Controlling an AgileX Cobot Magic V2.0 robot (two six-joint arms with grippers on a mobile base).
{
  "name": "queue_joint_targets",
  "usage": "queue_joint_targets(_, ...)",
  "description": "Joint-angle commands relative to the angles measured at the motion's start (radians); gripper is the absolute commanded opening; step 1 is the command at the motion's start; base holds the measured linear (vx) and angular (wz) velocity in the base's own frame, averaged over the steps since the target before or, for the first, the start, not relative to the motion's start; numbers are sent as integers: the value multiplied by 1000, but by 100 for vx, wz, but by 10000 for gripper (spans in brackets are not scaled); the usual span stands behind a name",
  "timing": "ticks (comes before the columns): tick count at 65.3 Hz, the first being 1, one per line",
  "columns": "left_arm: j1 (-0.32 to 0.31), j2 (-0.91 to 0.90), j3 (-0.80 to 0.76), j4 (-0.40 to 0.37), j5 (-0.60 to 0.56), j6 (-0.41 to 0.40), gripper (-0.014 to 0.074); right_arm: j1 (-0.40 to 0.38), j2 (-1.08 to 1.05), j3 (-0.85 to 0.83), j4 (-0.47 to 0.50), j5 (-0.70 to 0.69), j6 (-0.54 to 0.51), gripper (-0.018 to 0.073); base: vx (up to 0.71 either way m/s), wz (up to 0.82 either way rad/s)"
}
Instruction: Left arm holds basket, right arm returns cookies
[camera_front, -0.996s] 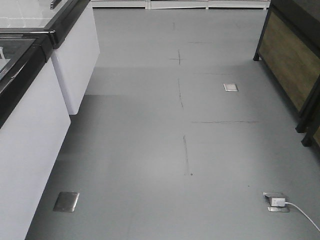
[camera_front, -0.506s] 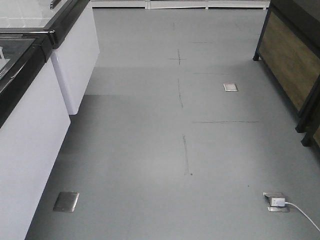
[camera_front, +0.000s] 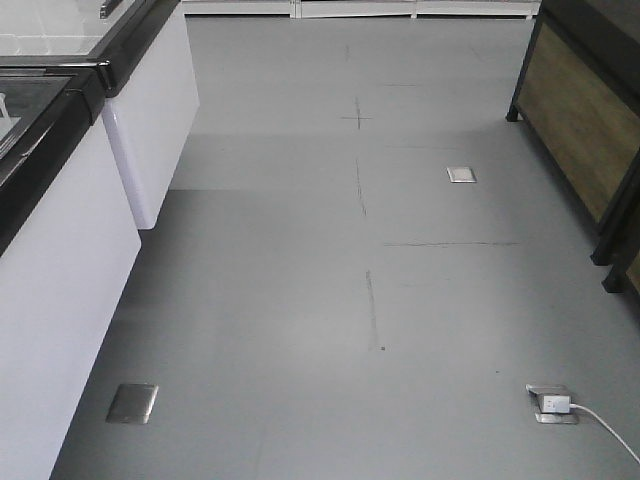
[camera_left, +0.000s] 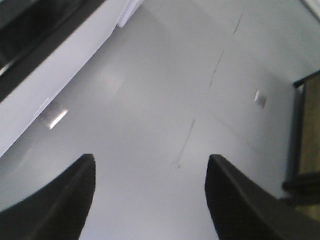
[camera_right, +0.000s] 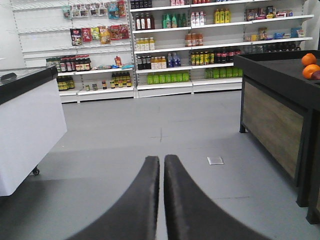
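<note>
The basket and the cookies are out of view in every frame. My left gripper is open and empty, its two black fingers wide apart above the bare grey floor. My right gripper is shut and empty, its two black fingers almost touching and pointing down the aisle towards the far shelves. Neither arm shows in the front view.
White chest freezers with black rims line the left side, also in the right wrist view. A dark wooden stand with oranges is on the right. Stocked shelves stand at the far end. Floor sockets and a plugged cable lie low.
The front view has not shifted; the floor marks sit where they did a second ago.
</note>
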Motion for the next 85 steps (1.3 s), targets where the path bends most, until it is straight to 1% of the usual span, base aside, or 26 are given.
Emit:
queue_joint_targets(1, 92, 6, -127, -120, -8, 22, 447, 0, -12, 19, -10, -69, -4, -11, 0, 0)
queue_joint_targets(3, 127, 14, -162, -150, 10, 24, 447, 0, -12, 19, -10, -69, -4, -11, 0, 0)
queue_joint_targets(5, 178, 26, -196, -192, 33, 35, 447, 0, -12, 19, -10, -69, -4, -11, 0, 0)
queue_joint_targets(8, 227, 42, -234, -252, 58, 70, 447, 0, -12, 19, -10, -69, -4, -11, 0, 0)
queue_joint_targets(15, 334, 82, -324, -371, 111, 221, 447, 0, -12, 19, -10, -69, -4, -11, 0, 0)
queue_joint_targets(20, 410, 116, -377, -439, 147, 276, 447, 0, -12, 19, -10, -69, -4, -11, 0, 0)
queue_joint_targets(26, 500, 152, -401, -500, 179, 276, 447, 0, -12, 19, -10, -69, -4, -11, 0, 0)
queue_joint_targets(32, 586, 184, -399, -592, 197, 281, 448, 0, -12, 19, -10, -69, -4, -11, 0, 0)
queue_joint_targets(37, 655, 215, -399, -680, 211, 344, 448, 0, -12, 19, -10, -69, -4, -11, 0, 0)
queue_joint_targets(39, 682, 229, -399, -722, 218, 382, 448, 0, -12, 19, -10, -69, -4, -11, 0, 0)
queue_joint_targets(44, 731, 259, -399, -813, 229, 460, 448, 0, -12, 19, -10, -69, -4, -11, 0, 0)
queue_joint_targets(48, 759, 284, -399, -859, 229, 485, 448, 0, -12, 19, -10, -69, -4, -11, 0, 0)
queue_joint_targets(56, 791, 340, -399, -946, 218, 493, 480, 0, -12, 19, -10, -69, -4, -11, 0, 0)
queue_joint_targets(58, 792, 353, -399, -961, 216, 497, 493, 0, -12, 19, -10, -69, -4, -11, 0, 0)
queue_joint_targets(66, 792, 413, -399, -1041, 219, 571, 547, 0, -12, 19, -10, -69, -4, -11, 0, 0)
queue_joint_targets(70, 792, 447, -399, -1082, 219, 592, 559, 0, -12, 19, -10, -69, -4, -11, 0, 0)
queue_joint_targets(76, 792, 500, -399, -1187, 221, 628, 561, 0, -12, 19, -10, -69, -4, -11, 0, 0)
queue_joint_targets(79, 792, 526, -399, -1242, 225, 662, 561, 0, -12, 19, -10, -69, -4, -11, 0, 0)
queue_joint_targets(81, 791, 540, -399, -1268, 227, 688, 561, 0, -12, 19, -10, -69, -4, -11, 0, 0)
queue_joint_targets(85, 791, 572, -399, -1321, 236, 716, 559, 0, -12, 19, -10, -69, -4, -11, 0, 0)
